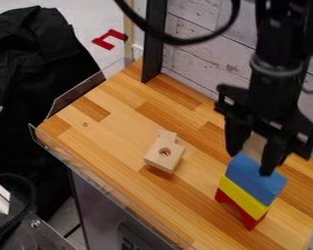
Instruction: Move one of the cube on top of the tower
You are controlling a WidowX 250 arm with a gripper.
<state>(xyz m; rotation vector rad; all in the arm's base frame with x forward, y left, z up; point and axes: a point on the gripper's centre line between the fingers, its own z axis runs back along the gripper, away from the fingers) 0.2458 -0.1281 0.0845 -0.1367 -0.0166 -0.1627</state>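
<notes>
Gripping wood cube (255, 144) w/ tool (251, 163), fingers part-open around it, at blue blk's (256, 178) top

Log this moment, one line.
gripper: closed on cube | cube: atop or just above blue block | stack below: yellow block, red arch | beside: holed block

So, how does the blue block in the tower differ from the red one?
The blue block sits above the yellow block, while the red block is at the bottom on the table. The blue block looks solid, but the red block has a cut-out in its underside, like a small bridge. The blue block also looks thicker than the red block. Both belong to the same stack, roughly lined up.
</notes>
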